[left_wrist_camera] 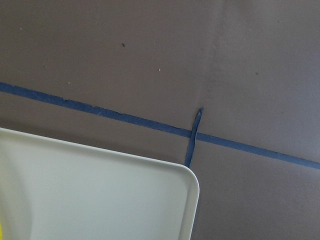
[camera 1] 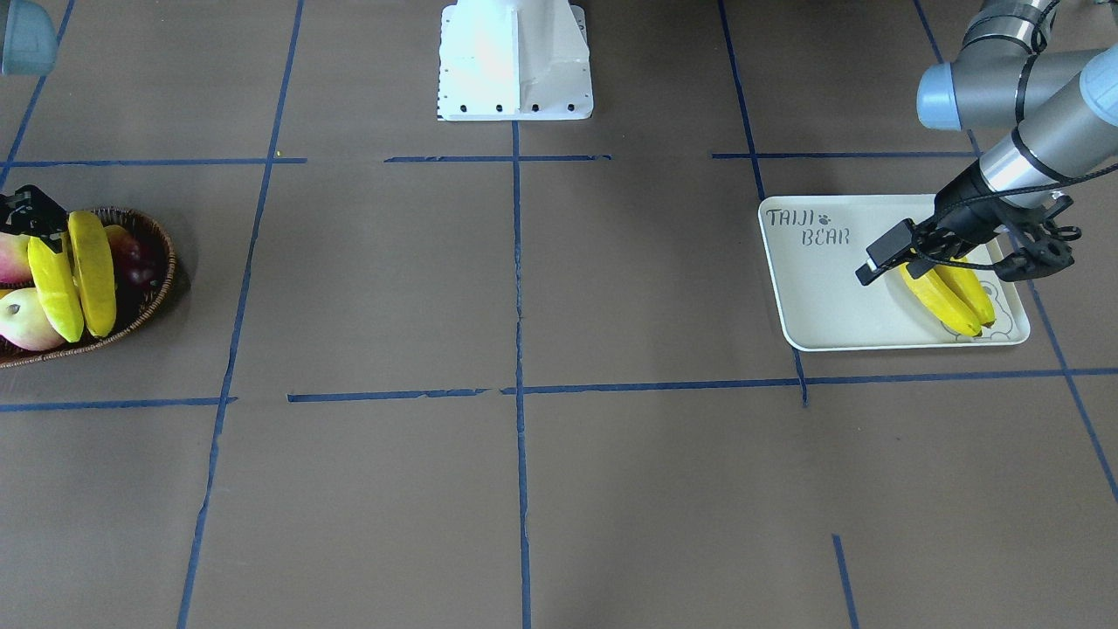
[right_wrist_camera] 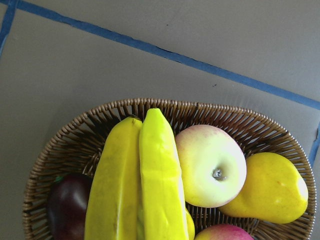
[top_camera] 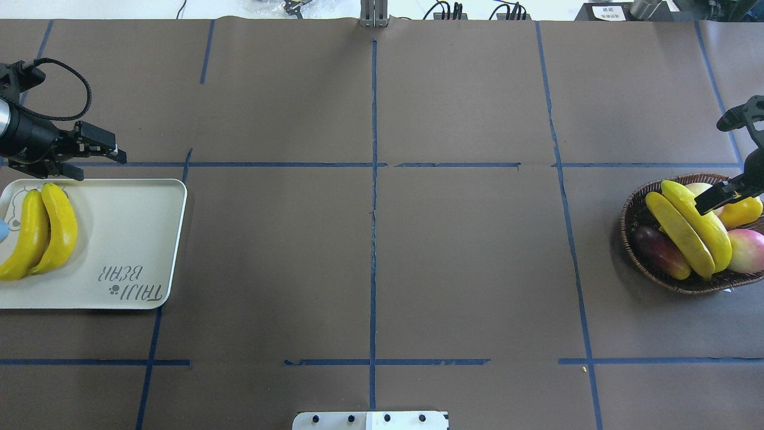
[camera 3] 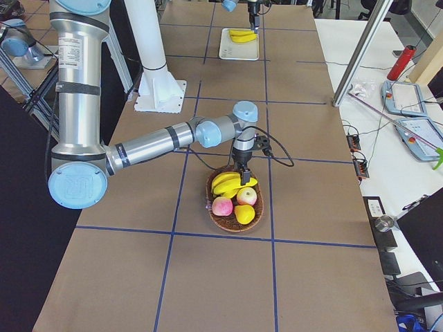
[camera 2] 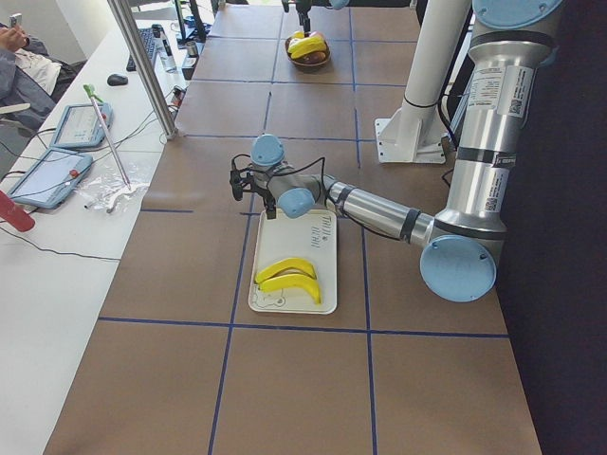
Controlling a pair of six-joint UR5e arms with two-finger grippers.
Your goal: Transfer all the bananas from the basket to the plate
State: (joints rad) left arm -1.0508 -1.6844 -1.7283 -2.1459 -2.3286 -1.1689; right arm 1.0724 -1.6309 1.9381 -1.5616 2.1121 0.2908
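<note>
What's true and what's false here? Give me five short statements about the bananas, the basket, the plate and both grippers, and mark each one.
1. Two bananas lie side by side on the plate. True.
2. The basket has no bananas in it. False: two bananas lie in it.
3. The left gripper is gripping a banana. False: it is open and holds nothing.
4. The basket also holds other fruit. True.
5. The right gripper hangs over the plate. False: it is at the basket, open.
</note>
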